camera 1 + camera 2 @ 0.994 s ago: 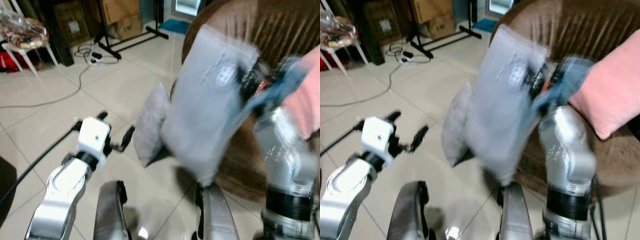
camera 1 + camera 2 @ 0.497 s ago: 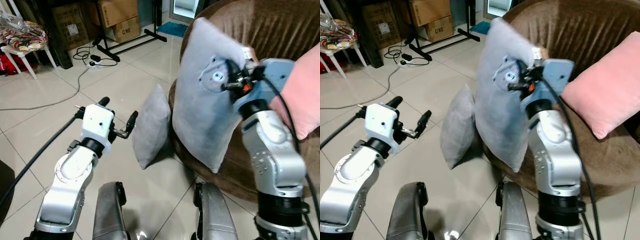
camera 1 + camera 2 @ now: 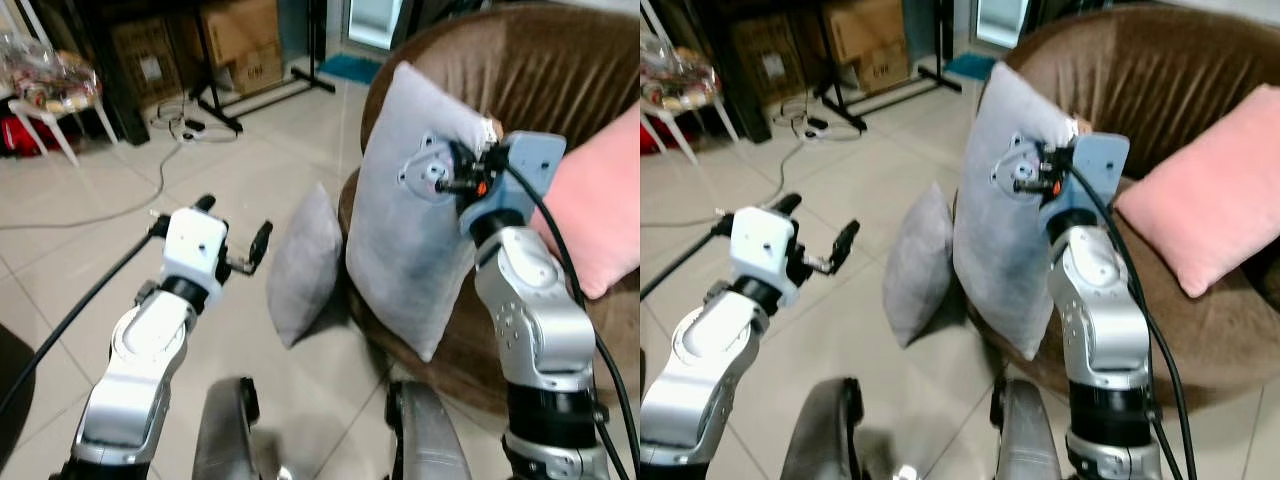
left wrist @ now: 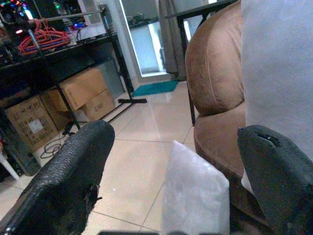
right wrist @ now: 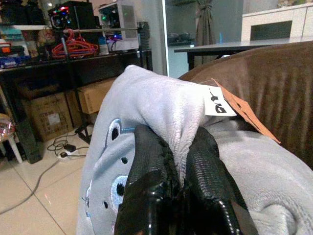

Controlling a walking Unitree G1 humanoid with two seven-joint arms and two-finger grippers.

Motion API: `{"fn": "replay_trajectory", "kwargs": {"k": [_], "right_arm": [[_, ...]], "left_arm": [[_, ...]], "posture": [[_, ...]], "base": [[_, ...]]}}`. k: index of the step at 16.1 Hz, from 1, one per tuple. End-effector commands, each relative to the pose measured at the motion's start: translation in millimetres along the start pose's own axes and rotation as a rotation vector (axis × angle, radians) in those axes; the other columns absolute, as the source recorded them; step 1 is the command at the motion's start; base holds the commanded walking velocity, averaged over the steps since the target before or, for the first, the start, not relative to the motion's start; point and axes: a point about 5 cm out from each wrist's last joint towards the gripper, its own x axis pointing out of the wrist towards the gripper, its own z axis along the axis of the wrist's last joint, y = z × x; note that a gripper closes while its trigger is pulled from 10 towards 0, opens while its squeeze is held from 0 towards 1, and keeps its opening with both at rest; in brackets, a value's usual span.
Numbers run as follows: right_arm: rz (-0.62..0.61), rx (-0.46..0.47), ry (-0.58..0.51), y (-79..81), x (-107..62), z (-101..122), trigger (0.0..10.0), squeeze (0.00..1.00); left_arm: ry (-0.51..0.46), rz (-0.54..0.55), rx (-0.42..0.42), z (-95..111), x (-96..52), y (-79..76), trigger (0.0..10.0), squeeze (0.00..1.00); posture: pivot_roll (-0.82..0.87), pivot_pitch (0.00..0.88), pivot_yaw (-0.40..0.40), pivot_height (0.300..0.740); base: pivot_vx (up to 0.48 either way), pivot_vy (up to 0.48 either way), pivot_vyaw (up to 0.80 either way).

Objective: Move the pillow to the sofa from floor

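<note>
Over glossy tile beside the brown velvety sofa (image 3: 560, 80), the right end effector (image 5: 178, 161) pinches a plush grey pillow (image 3: 405, 240).

Even, soft indoor light filled the room, brightest from the glass doorway (image 4: 146, 46) at the back. The glossy pale floor tiles (image 3: 100, 250) carried faint sheen. Head views were slightly soft, blurred toward the lower edge. The dark shelving corner (image 5: 29, 73) stayed dim.

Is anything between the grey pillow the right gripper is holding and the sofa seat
Nothing visible blocks it. The right gripper pinches the grey pillow at the brown sofa front edge; the pink cushion sits farther back.
</note>
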Motion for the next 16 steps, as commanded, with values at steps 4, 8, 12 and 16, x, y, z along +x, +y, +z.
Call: {"fn": "replay_trajectory", "kwargs": {"k": [4,8,12,16], "right_arm": [[0.059,0.084,-0.027,9.0,-4.3,6.7,10.0,0.0],[0.034,0.095,-0.016,3.2,-7.8,2.9,10.0,0.0],[0.04,0.057,0.014,1.2,-9.3,0.6,10.0,0.0],[0.028,0.065,0.022,-1.6,-10.6,0.1,10.0,0.0]], "left_arm": [[-0.007,0.004,0.009,2.7,2.9,0.9,10.0,0.45],[-0.011,-0.005,0.006,2.9,6.9,-0.4,10.0,0.45],[-0.015,-0.023,0.007,3.9,10.9,-2.6,10.0,0.45],[-0.016,-0.035,0.011,3.3,12.0,-3.2,10.0,0.45]], "posture": [[-0.07,0.0,0.0,0.64],[-0.08,0.0,0.015,0.68],[-0.09,0.0,0.034,0.72],[-0.09,0.0,0.038,0.74]], "base": [[0.0,0.0,0.0],[0.0,0.0,0.0],[0.0,0.0,0.0],[0.0,0.0,0.0]]}}
